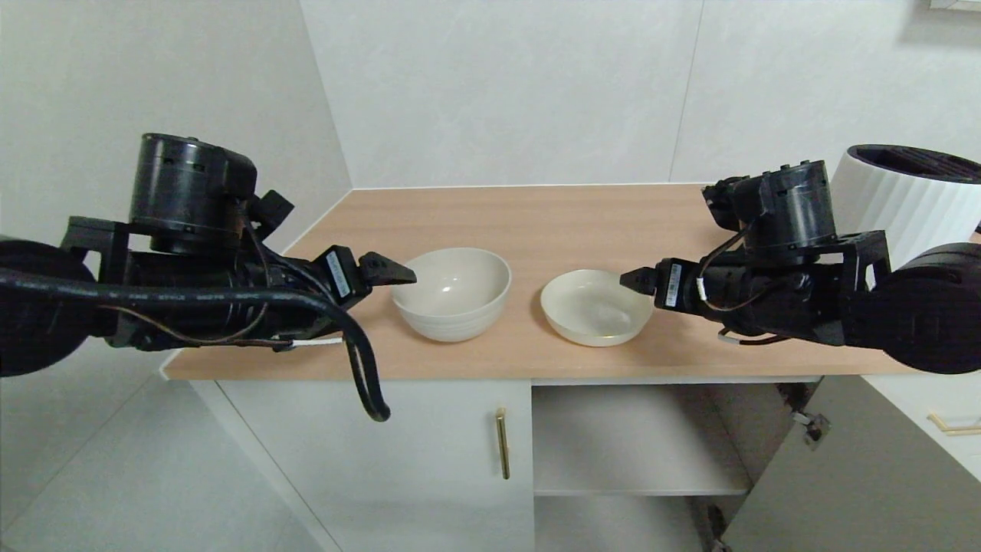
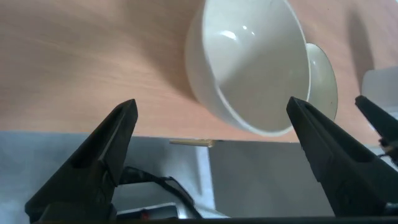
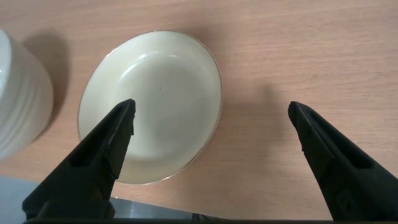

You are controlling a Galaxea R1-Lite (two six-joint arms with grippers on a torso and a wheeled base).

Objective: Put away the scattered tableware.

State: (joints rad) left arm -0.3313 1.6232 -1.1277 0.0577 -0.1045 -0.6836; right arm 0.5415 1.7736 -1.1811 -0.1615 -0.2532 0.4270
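As the head view has it, a bowl (image 1: 452, 293) and a shallow dish (image 1: 596, 308) stand side by side, slightly apart, near the front edge of the table (image 1: 536, 218), bowl to the left. The left end effector (image 1: 395, 271) points at the bowl's left rim, the right end effector (image 1: 634, 280) at the dish's right rim; contact cannot be told. Below, a cabinet (image 1: 368, 460) stands open on the right, showing a shelf (image 1: 636, 479). From the left wrist, the fingers (image 2: 99, 162) are spread wide, empty, with the bowl (image 2: 249, 62) ahead between them and the dish (image 2: 326, 81) beyond. From the right wrist, the fingers (image 3: 93, 162) are likewise spread, empty, with the dish (image 3: 155, 106) ahead; the bowl (image 3: 18, 93) stands just beside it.
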